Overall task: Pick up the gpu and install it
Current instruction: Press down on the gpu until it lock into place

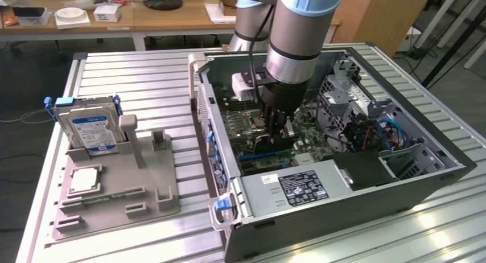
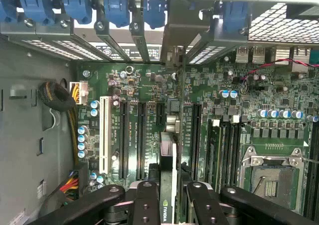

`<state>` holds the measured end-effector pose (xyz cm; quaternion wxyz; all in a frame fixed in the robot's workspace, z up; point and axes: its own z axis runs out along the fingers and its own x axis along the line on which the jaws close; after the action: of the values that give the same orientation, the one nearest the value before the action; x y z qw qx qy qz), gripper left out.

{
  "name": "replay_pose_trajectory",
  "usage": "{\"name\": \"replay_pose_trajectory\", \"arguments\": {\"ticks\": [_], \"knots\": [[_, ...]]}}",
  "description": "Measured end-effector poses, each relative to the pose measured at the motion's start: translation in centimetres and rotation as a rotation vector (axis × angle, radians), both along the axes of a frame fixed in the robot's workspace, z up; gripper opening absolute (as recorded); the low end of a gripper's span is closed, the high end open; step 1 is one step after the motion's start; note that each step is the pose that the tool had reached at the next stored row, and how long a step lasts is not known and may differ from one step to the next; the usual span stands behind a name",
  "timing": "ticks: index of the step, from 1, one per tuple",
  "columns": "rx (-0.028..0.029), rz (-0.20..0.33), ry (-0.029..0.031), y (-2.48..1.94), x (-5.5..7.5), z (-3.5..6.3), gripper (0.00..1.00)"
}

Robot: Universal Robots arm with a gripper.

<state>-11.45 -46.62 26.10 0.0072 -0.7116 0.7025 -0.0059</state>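
The gpu (image 2: pixel 168 177), clamped edge-on in my tool (image 2: pixel 168 197) just above the board (image 2: pixel 149 85), could jam if it meets the slot (image 2: pixel 167 116) below tilted.

NVIDIA logo on gpu (image 2: pixel 168 185); other labels unreadable.

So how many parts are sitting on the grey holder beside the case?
3: the hard drive upright at its far end, a square silver chip flat in front of it, and a thin green stick beside the chip. Posts may hide more.
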Motion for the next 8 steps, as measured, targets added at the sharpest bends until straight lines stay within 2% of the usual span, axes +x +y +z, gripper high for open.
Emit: {"name": "replay_pose_trajectory", "arguments": {"ticks": [7, 8], "knots": [[0.0009, 0.001, -0.0004, 0.01, 0.00, -0.04, 0.26], [0.0062, 0.004, -0.0019, 0.04, 0.09, -0.22, 0.26]]}}
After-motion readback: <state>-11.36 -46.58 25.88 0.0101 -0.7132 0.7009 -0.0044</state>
